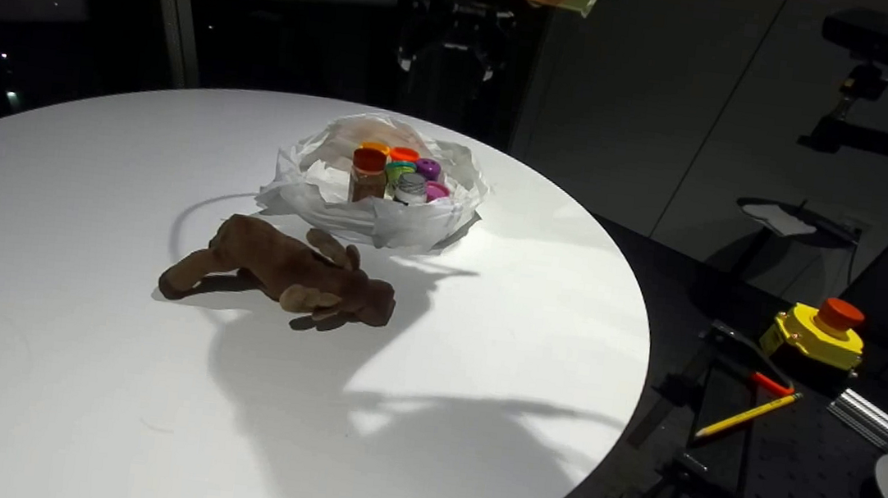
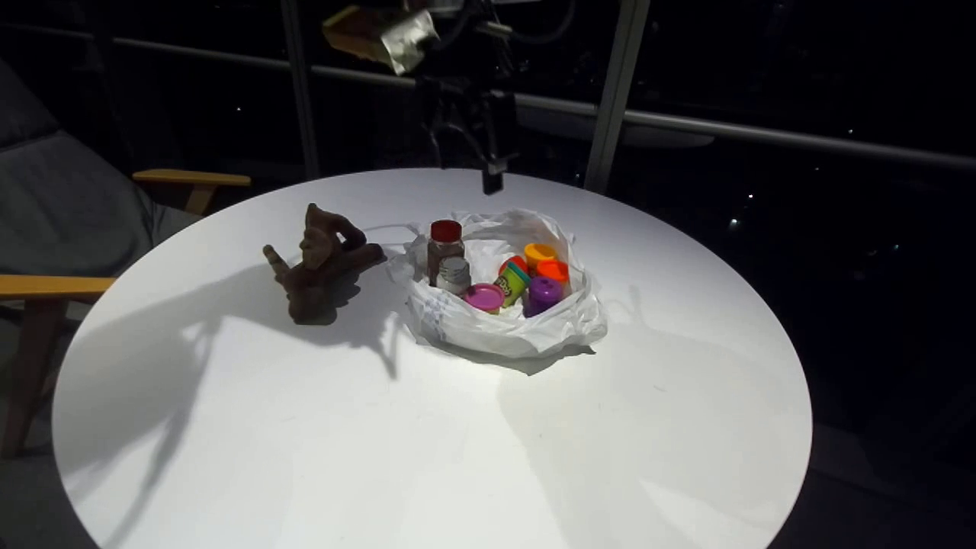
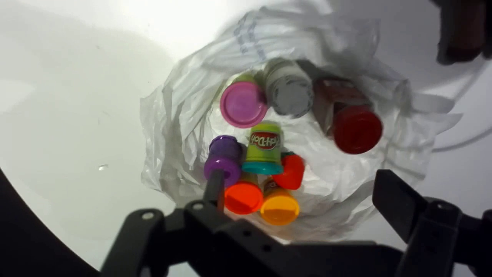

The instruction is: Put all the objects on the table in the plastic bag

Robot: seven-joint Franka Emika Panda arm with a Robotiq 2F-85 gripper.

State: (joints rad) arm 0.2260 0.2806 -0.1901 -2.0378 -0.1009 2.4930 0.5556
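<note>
The plastic bag (image 2: 518,335) lies spread open like a bowl on the white table (image 2: 381,457). Inside it, in the wrist view, are cups with pink (image 3: 243,104), teal (image 3: 263,167), orange-red (image 3: 243,198) and yellow (image 3: 280,207) lids. A purple container (image 3: 224,154), a red piece (image 3: 291,171), a white bottle (image 3: 290,92) and a red-lidded jar (image 3: 357,130) share the bag. Outside, beside the bag, the brown toy (image 1: 285,265) rests on the tabletop. My gripper (image 3: 302,184) hangs above the bag, fingers wide apart, nothing between them; both exterior views show it raised.
A wooden-armed chair (image 2: 76,175) stands by the table. Past the table's edge are a yellow box with a red button (image 1: 818,336), a pencil (image 1: 748,415) and a camera on a mount (image 1: 883,38). Dark windows lie behind.
</note>
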